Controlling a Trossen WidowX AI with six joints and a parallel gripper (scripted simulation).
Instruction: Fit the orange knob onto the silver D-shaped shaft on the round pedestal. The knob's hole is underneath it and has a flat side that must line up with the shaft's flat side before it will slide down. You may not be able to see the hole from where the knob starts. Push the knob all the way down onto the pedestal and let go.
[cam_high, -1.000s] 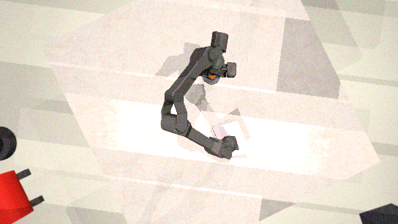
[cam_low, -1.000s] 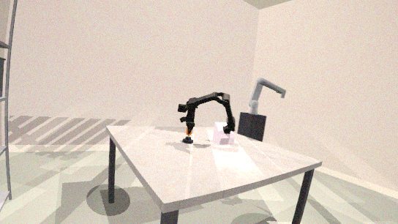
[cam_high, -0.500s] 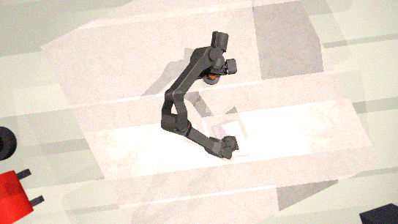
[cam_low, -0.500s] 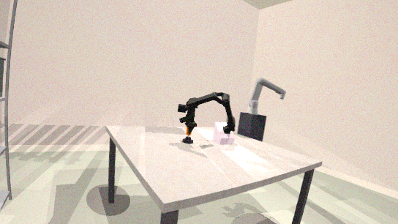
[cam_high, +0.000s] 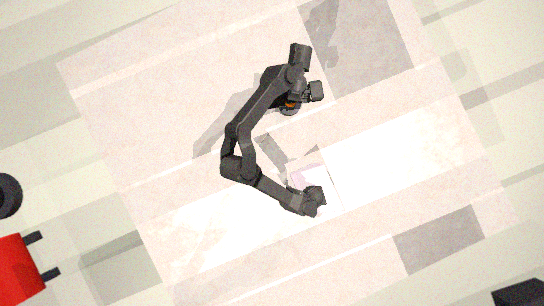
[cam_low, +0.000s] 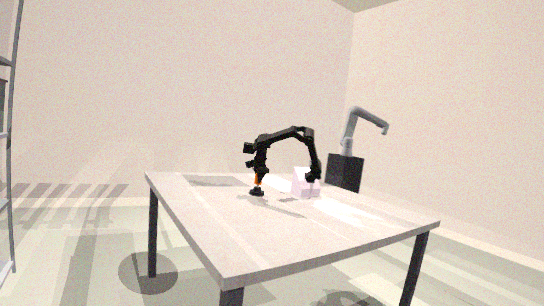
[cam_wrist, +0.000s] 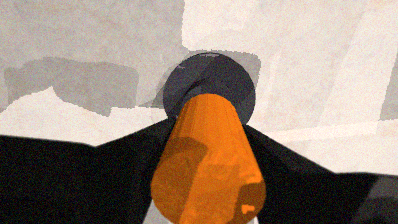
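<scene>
The orange knob (cam_high: 290, 105) (cam_low: 257, 179) (cam_wrist: 210, 160) stands upright between the fingers of my gripper (cam_low: 258, 176) (cam_wrist: 208, 127), which is shut on it. The dark round pedestal (cam_high: 289, 112) (cam_low: 256, 192) (cam_wrist: 210, 70) is on the table, directly below the knob in the exterior view. In the wrist view the knob's far end overlaps the near part of the pedestal's disc. The silver shaft does not show in any view, and the knob's hole is hidden underneath. I cannot tell whether the shaft is inside the hole or how the flat sides line up.
A pale pink-white block (cam_high: 300, 177) (cam_low: 299, 186) stands beside the arm's base on the table (cam_low: 240, 235). Beyond the table, a grey arm (cam_low: 352, 127) stands on a black box (cam_low: 344, 172). A red object (cam_high: 17, 267) lies at the lower left of the top view.
</scene>
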